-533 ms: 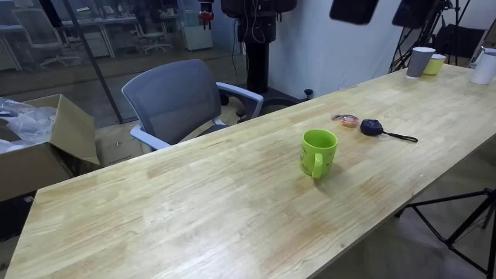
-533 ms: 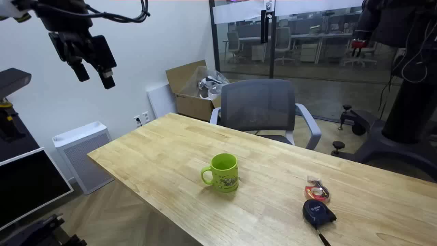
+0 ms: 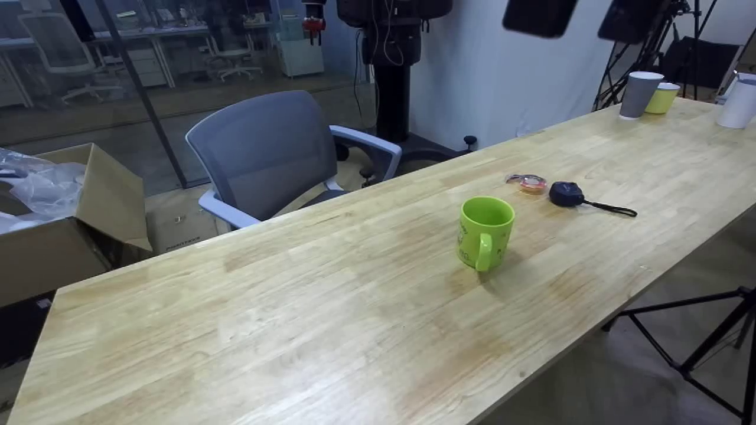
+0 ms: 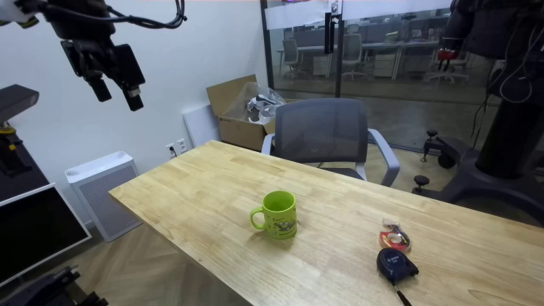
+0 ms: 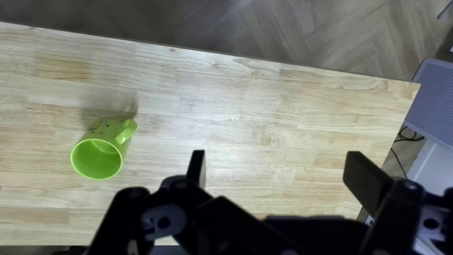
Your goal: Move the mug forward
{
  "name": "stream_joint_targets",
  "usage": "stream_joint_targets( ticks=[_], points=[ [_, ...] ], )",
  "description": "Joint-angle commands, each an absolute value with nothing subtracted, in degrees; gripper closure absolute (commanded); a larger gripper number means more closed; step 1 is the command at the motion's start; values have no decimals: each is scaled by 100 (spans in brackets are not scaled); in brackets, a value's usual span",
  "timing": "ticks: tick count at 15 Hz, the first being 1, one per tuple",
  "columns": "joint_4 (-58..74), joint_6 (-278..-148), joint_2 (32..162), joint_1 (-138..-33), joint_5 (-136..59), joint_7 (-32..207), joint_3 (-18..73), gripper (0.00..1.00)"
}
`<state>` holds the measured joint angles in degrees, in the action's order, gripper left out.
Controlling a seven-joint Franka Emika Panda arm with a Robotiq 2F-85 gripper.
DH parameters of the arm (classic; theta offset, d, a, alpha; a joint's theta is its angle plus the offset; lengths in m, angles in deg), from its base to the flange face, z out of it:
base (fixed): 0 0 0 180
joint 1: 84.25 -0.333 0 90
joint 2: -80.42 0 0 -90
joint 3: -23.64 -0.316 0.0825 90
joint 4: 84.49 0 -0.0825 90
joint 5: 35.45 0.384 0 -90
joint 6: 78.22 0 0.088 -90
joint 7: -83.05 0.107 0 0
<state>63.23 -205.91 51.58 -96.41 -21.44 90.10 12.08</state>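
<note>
The lime-green mug (image 3: 472,239) stands upright on the wooden table (image 3: 283,319). It also shows in an exterior view (image 4: 281,219), with its handle to the left and small printed figures on its side. In the wrist view the mug (image 5: 96,159) is at the left, its opening showing and its handle at the upper right. My gripper (image 5: 276,153) is open and empty, its two fingers wide apart with bare table between them. In an exterior view the gripper (image 4: 118,100) hangs high above the table, apart from the mug. Its fingertips also show at the top of an exterior view (image 3: 586,26).
A dark blue tape measure (image 4: 396,264) and a red tape roll (image 4: 394,240) lie on the table beside the mug. A grey cup (image 3: 639,95), a yellowish cup (image 3: 662,99) and a white cup (image 3: 738,103) stand at the far end. A chair (image 4: 321,129) is against the table's long edge.
</note>
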Motion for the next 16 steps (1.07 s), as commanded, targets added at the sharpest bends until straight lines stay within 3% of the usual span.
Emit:
stream_joint_targets(
  ticks=[1, 8, 16],
  points=[
    [6314, -20581, 5160, -9672, -2166, 9027, 1237, 0],
    [6253, -20633, 5341, -9636, -2200, 8952, 1276, 0],
    [5631, -21141, 6692, -9088, -2714, 8599, 1668, 0]
  ],
)
